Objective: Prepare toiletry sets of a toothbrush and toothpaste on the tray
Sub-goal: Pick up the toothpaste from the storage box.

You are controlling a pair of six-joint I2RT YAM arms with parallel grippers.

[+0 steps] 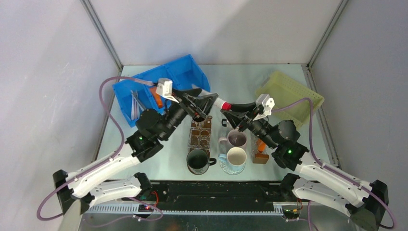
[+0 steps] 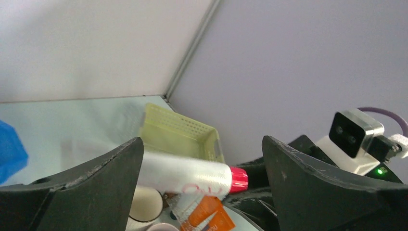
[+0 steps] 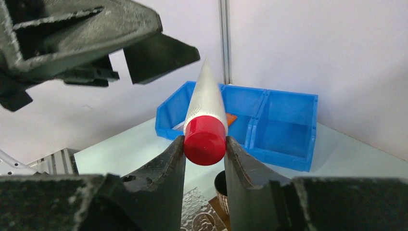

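Note:
A white toothpaste (image 1: 217, 102) tube with a red cap hangs level in the air above the mugs. My right gripper (image 1: 229, 110) is shut on its red cap, which sits pinched between the jaws of the right gripper (image 3: 204, 144); the toothpaste (image 3: 206, 96) body points away toward the blue bin. My left gripper (image 1: 204, 103) stands open around the tube's far half. In the left wrist view the left gripper (image 2: 202, 144) is spread wide, with the toothpaste (image 2: 187, 175) loose between its jaws. Grey toothbrushes (image 1: 136, 104) lie in the blue bin (image 1: 185, 72). The yellow-green tray (image 1: 290, 96) is at the back right.
Beneath the grippers stand a black mug (image 1: 198, 160), a pink mug (image 1: 235, 139) and a white mug (image 1: 235, 158). A clear brown-lidded box (image 1: 200, 133) sits between them, and another box holding an orange tube (image 1: 261, 147) is at the right. An orange tube (image 1: 157, 98) lies in the bin.

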